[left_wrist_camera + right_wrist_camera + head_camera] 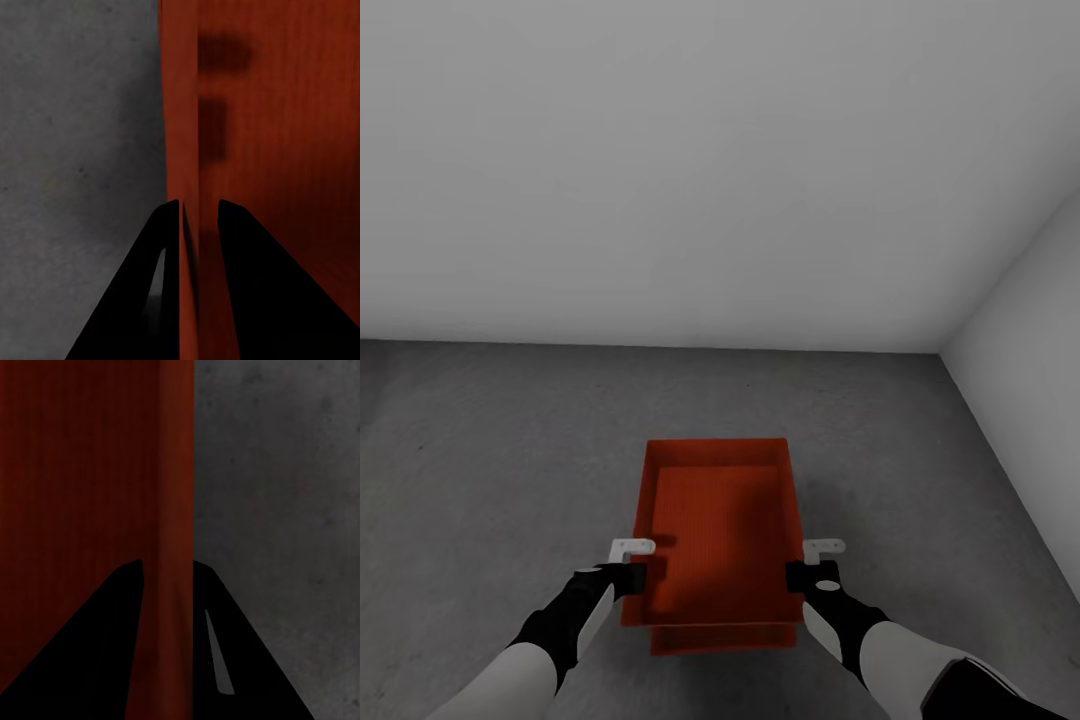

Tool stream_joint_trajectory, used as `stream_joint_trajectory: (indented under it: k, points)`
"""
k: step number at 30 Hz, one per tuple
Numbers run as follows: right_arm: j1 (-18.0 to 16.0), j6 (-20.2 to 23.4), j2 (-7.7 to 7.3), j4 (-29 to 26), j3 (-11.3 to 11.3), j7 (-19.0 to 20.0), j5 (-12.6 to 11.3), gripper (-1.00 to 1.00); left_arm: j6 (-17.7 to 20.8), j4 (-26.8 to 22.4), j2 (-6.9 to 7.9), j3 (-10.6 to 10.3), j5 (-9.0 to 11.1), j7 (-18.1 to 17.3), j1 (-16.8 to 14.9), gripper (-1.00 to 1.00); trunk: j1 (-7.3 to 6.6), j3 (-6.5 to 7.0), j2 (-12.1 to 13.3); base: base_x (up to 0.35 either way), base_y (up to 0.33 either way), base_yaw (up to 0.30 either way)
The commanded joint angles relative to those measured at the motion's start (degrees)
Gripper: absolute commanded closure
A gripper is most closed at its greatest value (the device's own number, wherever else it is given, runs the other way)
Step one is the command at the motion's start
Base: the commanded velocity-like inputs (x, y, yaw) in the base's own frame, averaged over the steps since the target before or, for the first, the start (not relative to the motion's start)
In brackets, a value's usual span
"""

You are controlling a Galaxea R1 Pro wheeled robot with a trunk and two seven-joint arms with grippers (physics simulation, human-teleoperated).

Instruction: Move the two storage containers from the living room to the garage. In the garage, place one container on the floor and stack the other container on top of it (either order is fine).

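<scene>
Upper container: orange-red open bin (722,530), carried low over the dark grey floor (480,450) of the garage, near the corner where two white walls (710,170) meet.
Lower container: a second orange-red edge (725,637) shows just under the near end of the upper bin; I judge it is the other bin, nested or stacked beneath, but whether it rests on the floor cannot be told.
Left pincer: (632,578) narrow, its fingers straddling the bin's left wall (182,150), one inside and one outside.
Right pincer: (808,578) narrow, clamped the same way over the right wall (176,472).
Risk, tilt: if one arm lowers faster than the other, the bin can tip and slide off its mate.
Risk, release: opening one pincer first would likely swing the bin sideways.
Risk, offset: the lower edge pokes out toward the robot, so the stack may sit askew.
Risk, walls: thin walls may slip between the fingers.
</scene>
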Motion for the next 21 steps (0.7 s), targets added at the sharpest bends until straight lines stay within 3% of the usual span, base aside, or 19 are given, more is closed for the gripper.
stream_joint_trajectory:
  k: [1,13,21]
  points:
    - [-0.1,-1.6,-0.26,-0.1,-1.9,-4.3,0.4,1.0,0.4,0.0,0.1,1.7,-1.1,1.4,0.0,1.0,0.0,-0.03,0.0,0.0,0.0,0.0]
    - [-0.1,-1.6,-0.27,-0.1,-1.9,-4.3,0.4,1.0,0.4,0.1,0.1,1.7,-1.1,1.5,0.0,1.0,0.0,-0.03,0.0,0.0,0.0,0.0]
    - [-0.1,-1.6,-0.27,-0.1,-1.9,-4.3,0.4,1.0,0.4,0.1,0.1,1.7,-1.1,1.5,0.0,1.0,1.76,-1.47,-3.2,0.0,0.0,0.0]
